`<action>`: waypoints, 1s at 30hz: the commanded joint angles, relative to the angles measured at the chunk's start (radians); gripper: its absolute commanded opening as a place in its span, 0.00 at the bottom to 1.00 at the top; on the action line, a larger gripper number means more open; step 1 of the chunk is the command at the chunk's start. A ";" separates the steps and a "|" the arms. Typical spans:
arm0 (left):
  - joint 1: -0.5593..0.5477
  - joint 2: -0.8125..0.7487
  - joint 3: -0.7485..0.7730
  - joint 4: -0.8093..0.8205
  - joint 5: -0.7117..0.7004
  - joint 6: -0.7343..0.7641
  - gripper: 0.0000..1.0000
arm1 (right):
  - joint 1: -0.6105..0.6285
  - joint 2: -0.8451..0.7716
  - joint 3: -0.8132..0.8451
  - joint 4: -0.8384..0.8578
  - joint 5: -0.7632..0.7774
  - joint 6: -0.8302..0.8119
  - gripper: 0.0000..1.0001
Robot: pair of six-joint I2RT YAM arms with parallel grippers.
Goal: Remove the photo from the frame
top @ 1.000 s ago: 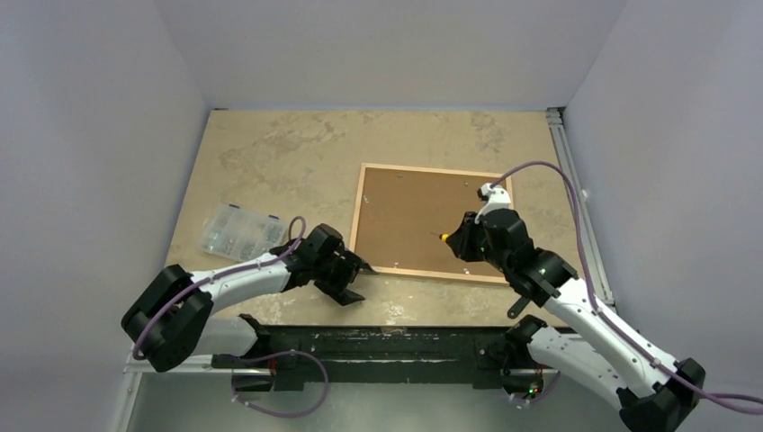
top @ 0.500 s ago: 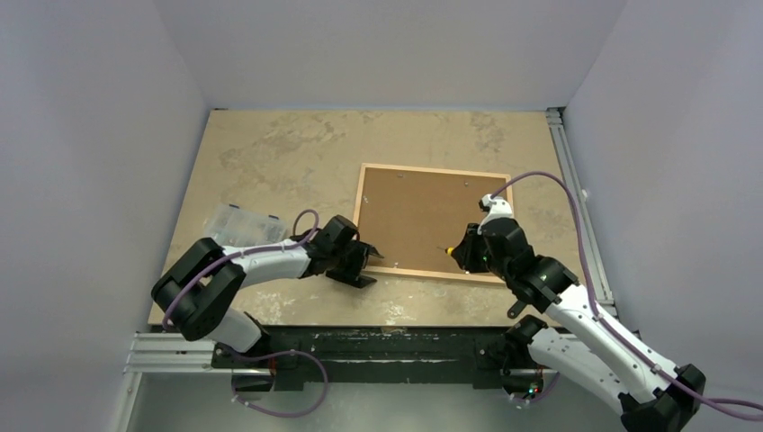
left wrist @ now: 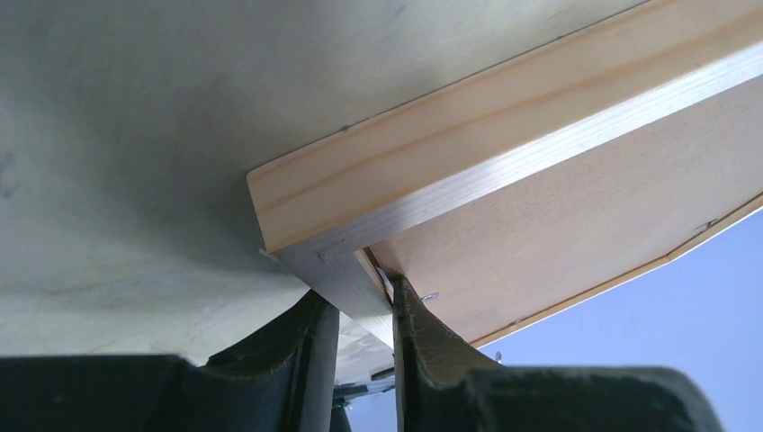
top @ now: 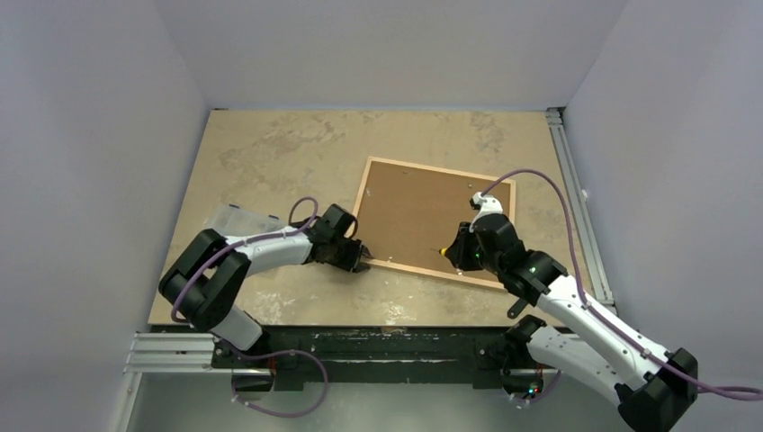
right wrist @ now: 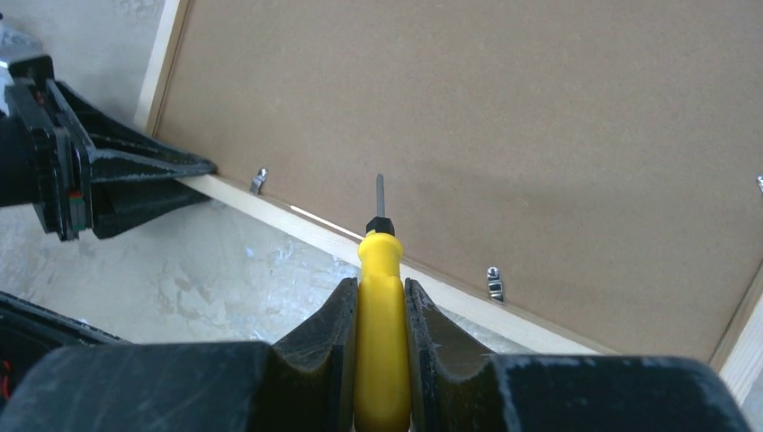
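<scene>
At the overhead view's left, a clear plastic parts box (top: 236, 219) sits beside the left arm. The left gripper (top: 360, 261) pinches the near-left corner of the thin light-wood rectangular frame (top: 363, 200), which lies askew at centre-right with its brown backing board (top: 423, 211) facing up. The left wrist view shows the jaws narrow on the corner rail. The right gripper (top: 454, 250) clamps a yellow-handled screwdriver (right wrist: 381, 265). Its wrist view shows the tip over the board, between small metal tabs (right wrist: 493, 281).

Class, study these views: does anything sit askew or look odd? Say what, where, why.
The frame lies back-up and askew: from above, its edges slant against the table edges, while the left gripper pinches its near-left corner. Nothing looks spilled or damaged.
</scene>
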 commanded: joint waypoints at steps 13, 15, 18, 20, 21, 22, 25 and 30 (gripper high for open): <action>0.356 0.327 0.447 -0.237 0.169 1.049 0.00 | 0.291 0.301 0.002 0.398 0.116 0.044 0.00; 0.364 0.377 0.501 -0.302 0.164 1.108 0.00 | 0.317 0.356 0.030 0.435 0.154 0.022 0.00; 0.384 0.361 0.449 -0.223 0.196 1.095 0.00 | 0.323 0.440 0.080 0.470 0.175 -0.013 0.00; 0.397 0.359 0.420 -0.179 0.217 1.075 0.00 | 0.325 0.498 0.107 0.496 0.182 -0.029 0.00; 0.402 0.369 0.428 -0.180 0.229 1.075 0.00 | 0.327 0.520 0.115 0.513 0.185 -0.037 0.00; 0.406 0.379 0.438 -0.185 0.238 1.077 0.00 | 0.328 0.539 0.123 0.528 0.189 -0.043 0.00; 0.411 0.397 0.441 -0.174 0.260 1.063 0.00 | 0.333 0.591 0.155 0.582 0.214 -0.070 0.00; 0.413 0.405 0.435 -0.161 0.274 1.051 0.00 | 0.336 0.679 0.230 0.635 0.233 -0.118 0.00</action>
